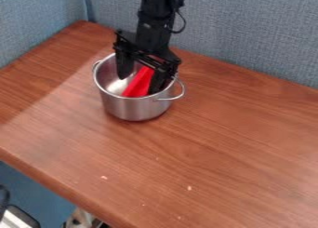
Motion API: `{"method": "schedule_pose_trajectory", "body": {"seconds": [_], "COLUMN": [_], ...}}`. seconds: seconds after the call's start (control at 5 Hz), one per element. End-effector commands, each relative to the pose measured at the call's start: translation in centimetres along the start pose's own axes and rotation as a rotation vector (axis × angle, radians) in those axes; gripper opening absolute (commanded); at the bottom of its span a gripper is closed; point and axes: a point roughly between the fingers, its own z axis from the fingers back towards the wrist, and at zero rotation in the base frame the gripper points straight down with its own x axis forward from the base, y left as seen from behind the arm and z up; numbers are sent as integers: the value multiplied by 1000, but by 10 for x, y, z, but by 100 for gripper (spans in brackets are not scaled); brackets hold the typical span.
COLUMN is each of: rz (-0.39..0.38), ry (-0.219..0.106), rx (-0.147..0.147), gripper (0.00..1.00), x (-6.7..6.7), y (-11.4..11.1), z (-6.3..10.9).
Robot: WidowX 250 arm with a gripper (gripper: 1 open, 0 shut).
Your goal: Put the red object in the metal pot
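Note:
The metal pot (134,102) stands on the wooden table toward the back left, shiny with a thin wire handle on its right side. Inside it the red object (138,81) leans tilted, one end down in the pot and the other near the rim. My black gripper (147,63) hangs directly above the pot's far rim with its jaws spread wide on either side of the block's upper end. The fingers do not close on the block.
The brown wooden table (187,157) stretches to the front and right of the pot. A blue fabric wall (248,27) stands behind the table. The table's front-left edge drops off to the floor.

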Motion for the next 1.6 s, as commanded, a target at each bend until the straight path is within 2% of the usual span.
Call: {"method": "schedule_pose_trajectory", "body": {"seconds": [0.0,1.2,1.4], "rz": [-11,-11,-10], "ry": [-48,-51,-48], "rx": [8,-32,-40], "gripper": [100,100,0], "x": [7,17,19], "y": [-3,-7,-8], "z": [13,2,-2]}}
